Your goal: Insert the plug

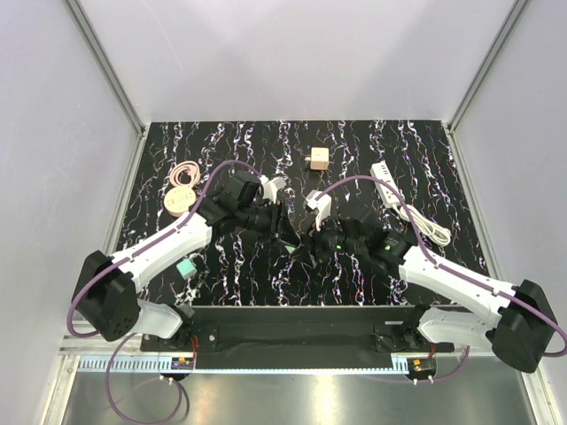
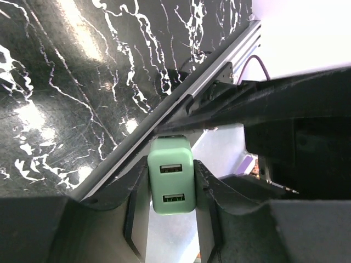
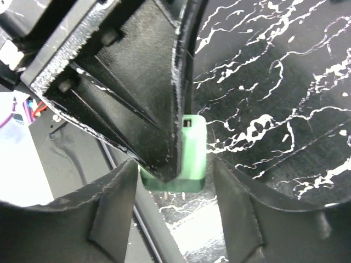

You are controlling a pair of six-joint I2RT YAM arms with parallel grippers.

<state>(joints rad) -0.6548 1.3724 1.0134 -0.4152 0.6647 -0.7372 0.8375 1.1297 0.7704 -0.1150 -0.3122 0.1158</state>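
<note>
A small teal-blue cube lies on the black marbled worktop [image 1: 266, 142] at the near left. It sits just beside the white forearm of the left arm, close to the near edge. No tool touches it, and it is well apart from both.

Toward the middle of the worktop the two arms meet. The left tool [image 2: 171, 167] is clamped on the plug, a paler mint-green cube [image 2: 171, 189]. Its two fingers [image 2: 137, 211] press the cube's opposite sides, and the face with two USB sockets, one above the other, looks at the left wrist camera. The cube is held above the worktop.

The right tool [image 3: 174, 170] faces it from the right with its jaws apart. In the right wrist view its fingers [image 3: 118, 208] stand on either side of the mint-green cube and of the left tool's finger. A gap shows on each side, so it grips nothing.

Farther out, a tan-brown cube [image 1: 316, 159] sits at the far middle. A white power strip [image 1: 387, 188] lies on the right, with its white cord [image 1: 434, 232] looped nearer. At the far left lie a pink cable coil [image 1: 183, 173] and, just nearer, a round tan disc [image 1: 180, 202].
</note>
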